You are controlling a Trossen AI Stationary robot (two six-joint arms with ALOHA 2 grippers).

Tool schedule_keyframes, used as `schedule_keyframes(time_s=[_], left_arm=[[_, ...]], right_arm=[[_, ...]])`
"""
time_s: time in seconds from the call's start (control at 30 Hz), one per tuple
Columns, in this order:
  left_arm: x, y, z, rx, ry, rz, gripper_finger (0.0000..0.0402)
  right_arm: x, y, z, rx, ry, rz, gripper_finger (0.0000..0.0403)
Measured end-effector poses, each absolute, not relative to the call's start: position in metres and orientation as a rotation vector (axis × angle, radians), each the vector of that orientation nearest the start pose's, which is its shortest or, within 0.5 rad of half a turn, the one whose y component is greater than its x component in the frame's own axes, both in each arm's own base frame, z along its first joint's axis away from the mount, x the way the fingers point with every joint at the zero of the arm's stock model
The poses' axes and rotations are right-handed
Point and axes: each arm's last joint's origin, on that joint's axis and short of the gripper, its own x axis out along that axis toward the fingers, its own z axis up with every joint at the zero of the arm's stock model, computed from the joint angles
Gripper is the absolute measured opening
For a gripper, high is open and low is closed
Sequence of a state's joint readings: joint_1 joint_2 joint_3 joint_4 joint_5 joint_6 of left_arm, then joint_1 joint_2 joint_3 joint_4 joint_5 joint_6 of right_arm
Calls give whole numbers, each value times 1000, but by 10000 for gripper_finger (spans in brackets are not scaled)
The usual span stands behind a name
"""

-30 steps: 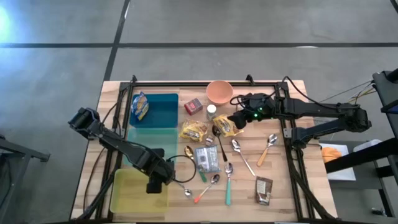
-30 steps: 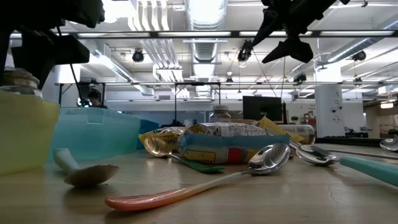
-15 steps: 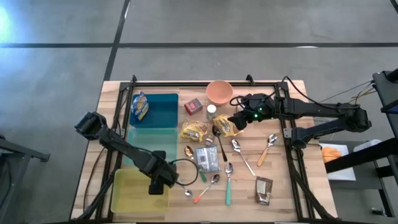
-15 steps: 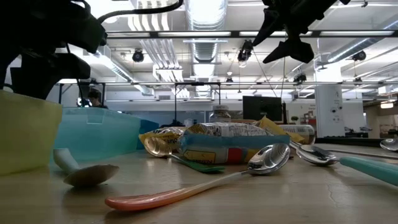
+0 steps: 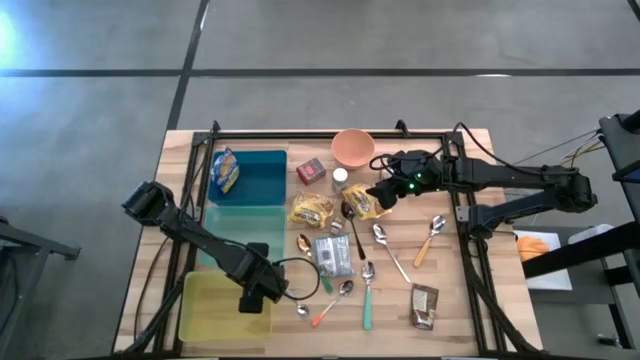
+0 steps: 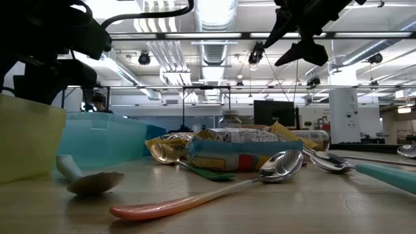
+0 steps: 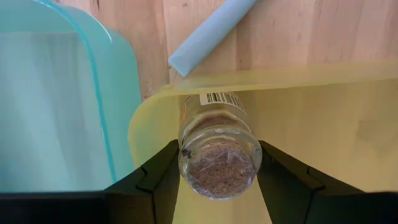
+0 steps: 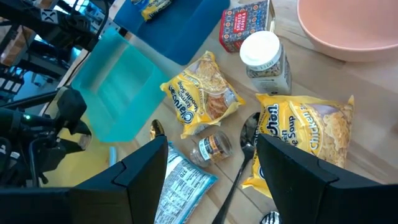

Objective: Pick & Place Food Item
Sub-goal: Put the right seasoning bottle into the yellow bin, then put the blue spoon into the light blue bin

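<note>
Wooden counter (image 5: 450, 310) carries everything. Both dark arms reach inward from the sides. Left arm stretches diagonally down to the yellow bin (image 5: 205, 310), its tool (image 7: 216, 180) pointing into the bin; the fingers stand on either side of a glass spice jar (image 7: 217, 158), touching or nearly so, and whether they pinch it I cannot tell. Right arm lies level across the far side, its tool (image 5: 383, 192) hanging spread and empty above a yellow soup packet (image 8: 306, 140). Teal bin (image 5: 247, 185) holds one snack bag (image 5: 226, 170). Pink bowl (image 5: 352, 147) sits by the far edge.
</note>
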State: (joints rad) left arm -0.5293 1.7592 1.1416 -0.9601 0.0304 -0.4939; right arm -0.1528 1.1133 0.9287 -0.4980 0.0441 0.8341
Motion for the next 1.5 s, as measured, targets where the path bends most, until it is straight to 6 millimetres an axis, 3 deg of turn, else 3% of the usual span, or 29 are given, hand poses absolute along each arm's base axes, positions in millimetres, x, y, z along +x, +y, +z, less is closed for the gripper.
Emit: schedule_keyframes(time_s=[0.17, 0.3, 0.73, 1.1, 1.3, 1.5], left_arm=[[262, -154, 173, 9, 1589, -46, 265], [262, -154, 173, 7, 1590, -57, 289], [256, -151, 195, -48, 1527, -83, 295], [245, -141, 248, -59, 1331, -63, 296], [259, -137, 274, 72, 1198, -102, 296], [283, -132, 276, 213, 1163, -185, 296]], right_arm=[[227, -36, 293, 835, 565, -463, 241], [227, -36, 293, 832, 565, -462, 241], [228, -35, 293, 821, 588, -407, 241], [228, -35, 293, 830, 589, -407, 241], [228, -35, 293, 833, 589, -408, 241], [228, -35, 293, 832, 589, -407, 241]])
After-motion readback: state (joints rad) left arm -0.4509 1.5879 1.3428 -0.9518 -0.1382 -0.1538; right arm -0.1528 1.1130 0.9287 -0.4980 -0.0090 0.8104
